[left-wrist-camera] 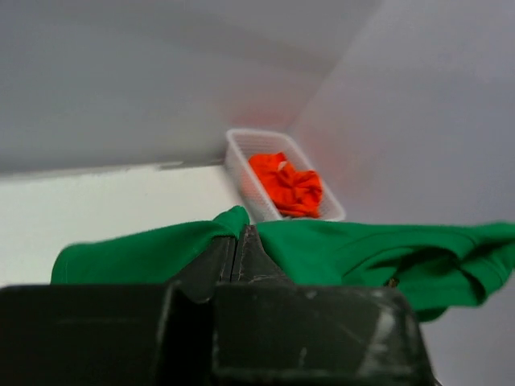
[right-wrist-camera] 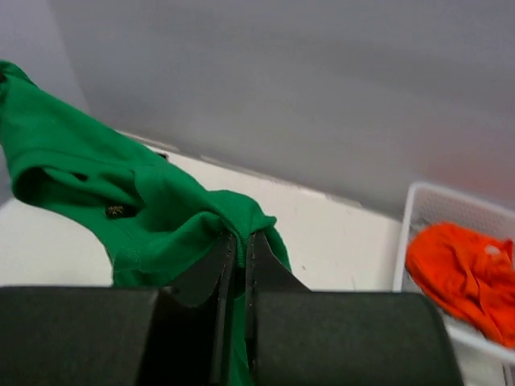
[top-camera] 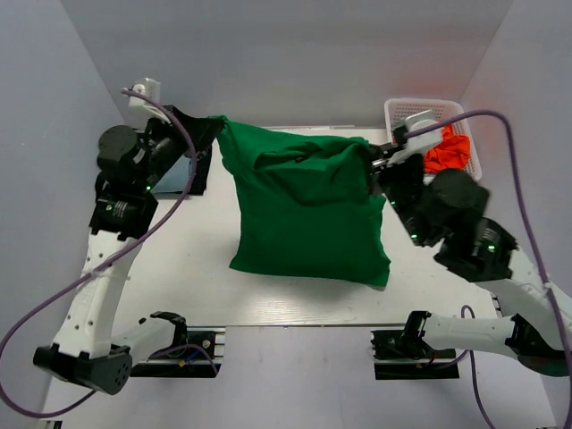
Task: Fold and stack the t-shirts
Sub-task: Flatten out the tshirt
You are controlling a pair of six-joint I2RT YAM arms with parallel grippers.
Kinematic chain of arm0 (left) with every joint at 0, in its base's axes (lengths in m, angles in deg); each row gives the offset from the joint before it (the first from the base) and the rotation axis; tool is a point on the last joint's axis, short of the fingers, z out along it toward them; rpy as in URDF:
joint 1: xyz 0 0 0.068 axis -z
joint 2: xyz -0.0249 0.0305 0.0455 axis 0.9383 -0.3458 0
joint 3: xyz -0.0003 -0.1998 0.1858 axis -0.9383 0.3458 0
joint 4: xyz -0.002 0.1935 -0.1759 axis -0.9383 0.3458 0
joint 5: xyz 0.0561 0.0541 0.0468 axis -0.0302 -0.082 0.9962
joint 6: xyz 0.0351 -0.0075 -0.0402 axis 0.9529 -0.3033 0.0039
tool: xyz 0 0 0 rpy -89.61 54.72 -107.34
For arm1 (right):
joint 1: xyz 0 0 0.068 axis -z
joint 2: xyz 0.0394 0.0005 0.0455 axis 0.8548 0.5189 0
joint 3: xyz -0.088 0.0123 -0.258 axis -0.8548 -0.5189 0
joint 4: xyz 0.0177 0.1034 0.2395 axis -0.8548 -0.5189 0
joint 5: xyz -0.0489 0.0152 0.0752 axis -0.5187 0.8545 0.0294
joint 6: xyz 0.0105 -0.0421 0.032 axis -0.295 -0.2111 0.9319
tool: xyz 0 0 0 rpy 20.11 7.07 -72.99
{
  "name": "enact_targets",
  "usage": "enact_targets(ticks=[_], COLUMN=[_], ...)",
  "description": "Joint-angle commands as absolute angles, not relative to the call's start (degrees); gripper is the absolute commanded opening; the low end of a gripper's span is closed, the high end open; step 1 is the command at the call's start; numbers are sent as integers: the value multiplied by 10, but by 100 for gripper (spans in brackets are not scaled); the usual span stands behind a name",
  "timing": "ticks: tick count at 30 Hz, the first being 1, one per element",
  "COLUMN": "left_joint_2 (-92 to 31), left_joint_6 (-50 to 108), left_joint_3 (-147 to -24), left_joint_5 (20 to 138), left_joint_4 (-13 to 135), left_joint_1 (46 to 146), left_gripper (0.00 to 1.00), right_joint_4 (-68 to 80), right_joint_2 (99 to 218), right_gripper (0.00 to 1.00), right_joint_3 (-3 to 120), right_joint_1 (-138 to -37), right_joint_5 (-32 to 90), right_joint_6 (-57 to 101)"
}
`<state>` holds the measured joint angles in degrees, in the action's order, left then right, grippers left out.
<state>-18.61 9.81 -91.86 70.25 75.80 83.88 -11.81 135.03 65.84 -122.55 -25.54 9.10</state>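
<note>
Two claws are each clamped on the bright green t-shirt (top-camera: 304, 210). The left gripper (left-wrist-camera: 241, 235) has its fingers pressed together with a fold of the shirt's upper edge caught between them, at about ten o'clock over the table in the top view. The right gripper (right-wrist-camera: 240, 237) is likewise closed flat on a bunched part of the same edge, at about two o'clock. Between the two, the green cloth is lifted and spread across, sagging a little in the middle, with its body hanging toward six o'clock. Whether the lower hem touches the surface cannot be told.

The table (top-camera: 179, 268) is white and flat. Plain grey walls (top-camera: 313, 54) shut it in at nine, twelve and three o'clock.

One white mesh basket (top-camera: 420, 105) stands at the far right corner, about one o'clock, just beyond the right gripper. An orange t-shirt (top-camera: 447, 152) lies crumpled inside it, heaped toward the six o'clock side.
</note>
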Motion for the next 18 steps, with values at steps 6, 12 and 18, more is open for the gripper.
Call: enact_targets(ticks=[6, 12, 18], left_joint_2=[-92, -51, -46], left_joint_6=[82, 72, 72], left_joint_3=[-994, -1055, -1123], left_joint_5=[590, 590, 571], left_joint_4=[746, 766, 782], left_joint_1=[842, 837, 837], left_gripper=[0, 0, 0], right_joint_4=[-222, -262, -270], right_joint_2=[1330, 1321, 1302], right_gripper=[0, 0, 0], right_joint_3=[848, 936, 948], right_joint_1=[-1226, -1227, -1225], right_joint_5=[40, 167, 228], right_joint_6=[49, 58, 75])
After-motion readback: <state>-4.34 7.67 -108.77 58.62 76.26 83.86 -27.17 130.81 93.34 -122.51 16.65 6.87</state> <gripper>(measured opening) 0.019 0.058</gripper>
